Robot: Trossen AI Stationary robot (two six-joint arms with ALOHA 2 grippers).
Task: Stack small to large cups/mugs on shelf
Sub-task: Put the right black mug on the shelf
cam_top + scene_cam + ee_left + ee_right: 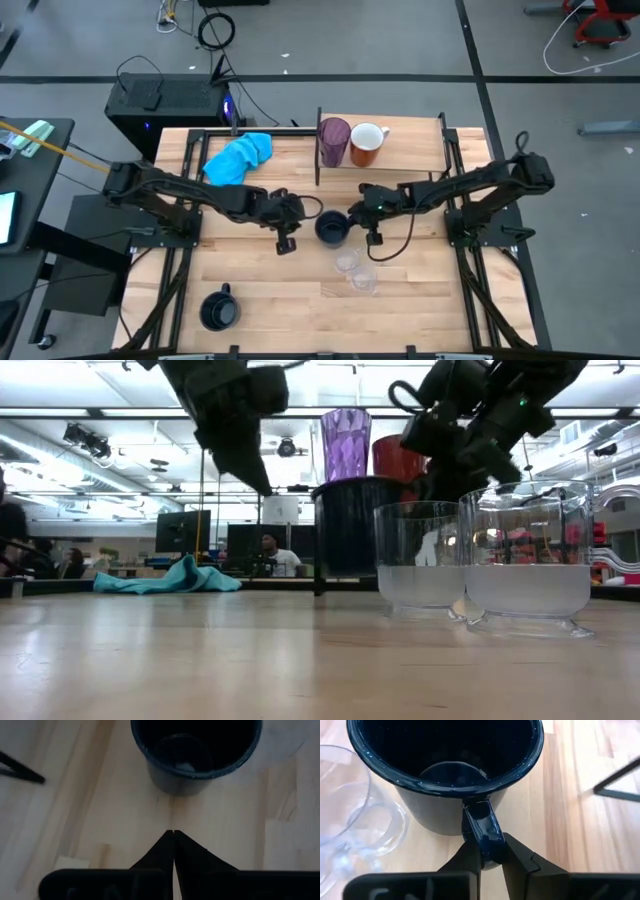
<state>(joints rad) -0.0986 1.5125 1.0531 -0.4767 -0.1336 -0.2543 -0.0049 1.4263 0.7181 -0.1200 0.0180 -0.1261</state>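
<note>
Frame centre: right gripper (487,857) clamps the handle of a glossy black enamel mug (445,770); left gripper (173,851) closed, empty, just beside.

Purple tumbler (333,141) and orange mug (366,144) stand on the shelf (400,150). One black mug (332,228) is held above mid-table beside two clear cups (354,270); another (218,308) stands near the front-left.

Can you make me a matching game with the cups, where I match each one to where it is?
Things:
1. purple tumbler
2. blue cloth
3. black mug
4. other black mug

Places:
A. between the two arms, its handle in the right pincer
B. alone by the table's near left corner
C. on the shelf, next to the orange mug
D. crumpled at the table's back left

Pairs: 1-C, 2-D, 3-A, 4-B
</note>
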